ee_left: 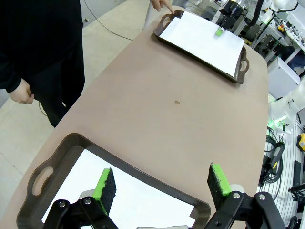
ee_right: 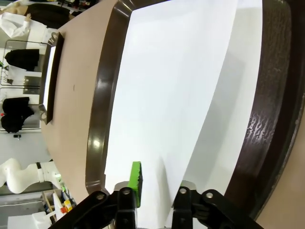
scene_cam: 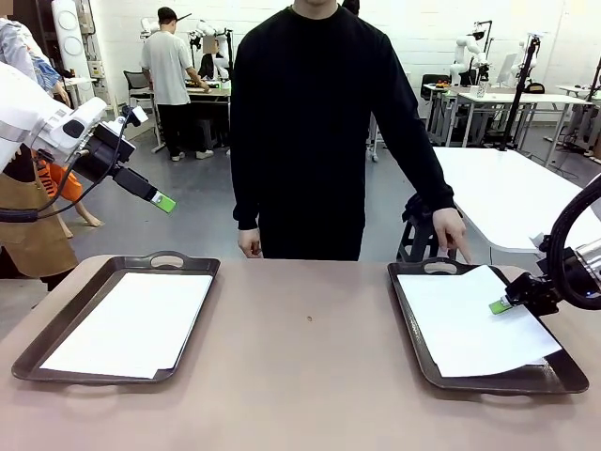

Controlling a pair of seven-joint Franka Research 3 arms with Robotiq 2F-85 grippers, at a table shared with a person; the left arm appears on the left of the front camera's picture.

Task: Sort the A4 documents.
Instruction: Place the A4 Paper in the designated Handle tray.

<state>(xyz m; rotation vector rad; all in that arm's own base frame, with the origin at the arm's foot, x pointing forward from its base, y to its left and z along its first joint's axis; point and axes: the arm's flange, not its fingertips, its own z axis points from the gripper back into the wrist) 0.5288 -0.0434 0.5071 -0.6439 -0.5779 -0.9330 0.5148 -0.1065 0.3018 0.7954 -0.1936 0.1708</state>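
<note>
Two dark brown trays each hold white A4 documents. The left tray [scene_cam: 66, 318] carries a flat sheet [scene_cam: 131, 324], which lies just below my left gripper [ee_left: 162, 183] in the left wrist view. That gripper [scene_cam: 161, 201] hangs high above the table's left side, open and empty. The right tray [scene_cam: 411, 324] holds a sheet [scene_cam: 465, 319] lying askew. My right gripper [scene_cam: 500, 305] is low over its right edge. In the right wrist view its jaws [ee_right: 159, 188] stand apart. One green pad [ee_right: 136, 183] shows and the sheet [ee_right: 176, 95] covers the other finger.
A person in black stands at the far side, with one hand [scene_cam: 455, 246] touching the right tray's far handle and the other hand [scene_cam: 250, 244] hanging by the table edge. The tan tabletop [scene_cam: 300, 348] stretches between the trays. A white table [scene_cam: 512, 193] stands behind on the right.
</note>
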